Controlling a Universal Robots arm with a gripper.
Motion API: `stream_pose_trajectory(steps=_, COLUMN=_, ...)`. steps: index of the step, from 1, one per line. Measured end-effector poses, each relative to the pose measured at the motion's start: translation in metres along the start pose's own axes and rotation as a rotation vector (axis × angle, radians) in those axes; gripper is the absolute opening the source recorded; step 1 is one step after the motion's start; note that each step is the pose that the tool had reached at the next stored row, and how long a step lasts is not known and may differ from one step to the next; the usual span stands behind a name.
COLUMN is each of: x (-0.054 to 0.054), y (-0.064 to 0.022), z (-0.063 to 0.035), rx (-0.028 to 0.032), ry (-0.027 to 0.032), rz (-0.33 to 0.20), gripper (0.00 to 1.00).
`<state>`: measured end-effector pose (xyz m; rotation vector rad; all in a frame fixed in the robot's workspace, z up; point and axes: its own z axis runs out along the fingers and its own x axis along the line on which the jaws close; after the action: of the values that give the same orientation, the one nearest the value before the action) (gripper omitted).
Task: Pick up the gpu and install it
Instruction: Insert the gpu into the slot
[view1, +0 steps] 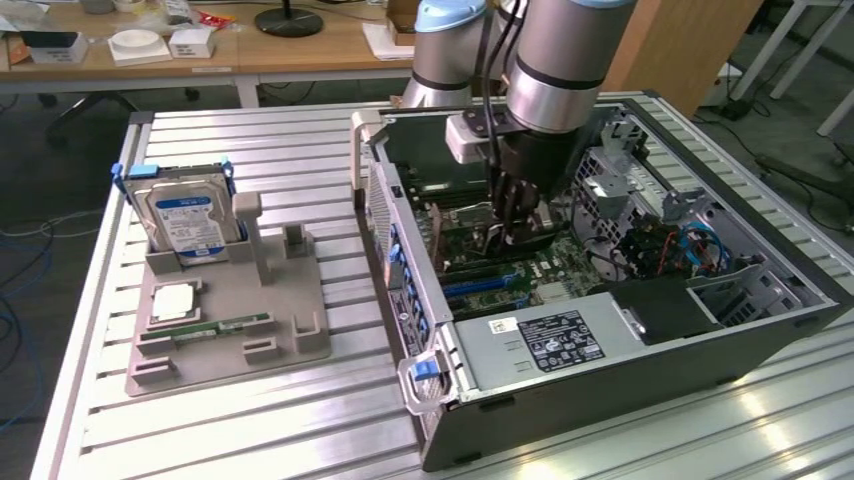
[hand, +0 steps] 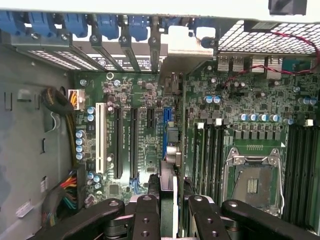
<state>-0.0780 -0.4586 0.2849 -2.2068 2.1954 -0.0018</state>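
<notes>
One gpu (hand: 175, 150) clamped edge-on in pincer (hand: 172, 200).
Held upright just above motherboard (hand: 145, 125) slots, inside open computer case (view1: 641, 340) on tabletop (view1: 267, 420).

Arm reaches steeply down, jaws clamped narrow.

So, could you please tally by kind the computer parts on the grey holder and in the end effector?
hard drive: 1
memory stick: 1
square chip: 1
gpu, gripped by the end effector: 1
Total: 4
</notes>
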Motion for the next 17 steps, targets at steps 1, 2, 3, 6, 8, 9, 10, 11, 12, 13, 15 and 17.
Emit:
stream_pose_trajectory(steps=1, x=0.0, y=0.001, z=0.0008, rx=0.0, ry=0.0, rz=0.0, gripper=0.27)
stream_pose_trajectory(steps=2, x=0.0, y=0.002, z=0.0015, rx=-0.0001, ry=0.0001, rz=0.0, gripper=0.27)
stream_pose_trajectory(steps=3, x=0.0, y=0.0027, z=0.0024, rx=-0.0001, ry=0.0, rz=0.0, gripper=0.27)
stream_pose_trajectory(steps=6, x=0.0, y=0.003, z=0.0056, rx=-0.0002, ry=0.0, rz=0.0, gripper=0.27)
stream_pose_trajectory(steps=8, x=0.001, y=0.0032, z=0.0074, rx=-0.0003, ry=0.0001, rz=0.0, gripper=0.27)
stream_pose_trajectory(steps=9, x=0.002, y=0.0034, z=0.0082, rx=-0.0003, ry=0.0, rz=0.0, gripper=0.27)
stream_pose_trajectory(steps=10, x=0.002, y=0.0037, z=0.009, rx=-0.0002, ry=0.0, rz=0.0, gripper=0.27)
stream_pose_trajectory(steps=11, x=0.002, y=0.0043, z=0.0099, rx=-0.0002, ry=-0.0001, rz=0.0, gripper=0.27)
stream_pose_trajectory(steps=12, x=0.002, y=0.0053, z=0.0109, rx=-0.0003, ry=0.0001, rz=0.0, gripper=0.27)
stream_pose_trajectory(steps=13, x=0.002, y=0.0062, z=0.0119, rx=-0.001, ry=0.0, rz=0.0, gripper=0.27)
stream_pose_trajectory(steps=15, x=0.002, y=0.0064, z=0.0139, rx=-0.0054, ry=0.0, rz=0.0, gripper=0.27)
stream_pose_trajectory(steps=17, x=0.002, y=0.0065, z=0.0157, rx=-0.009, ry=0.0, rz=0.001, gripper=0.27)
